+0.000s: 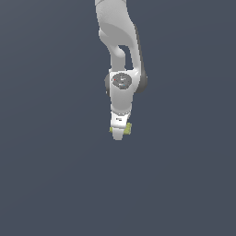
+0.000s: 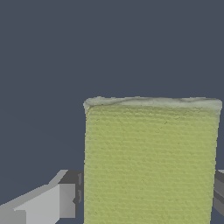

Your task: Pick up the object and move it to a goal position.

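At the middle of the exterior view I see my hand (image 1: 119, 132) pointing down, clamped on the block (image 1: 127, 129), whose yellow-green edges poke out on both sides. On the wrist view the block (image 2: 151, 162) sits between the fingers (image 2: 52, 203), touching both. Above the hand rises the white arm (image 1: 120, 46). All around is plain dark grey.
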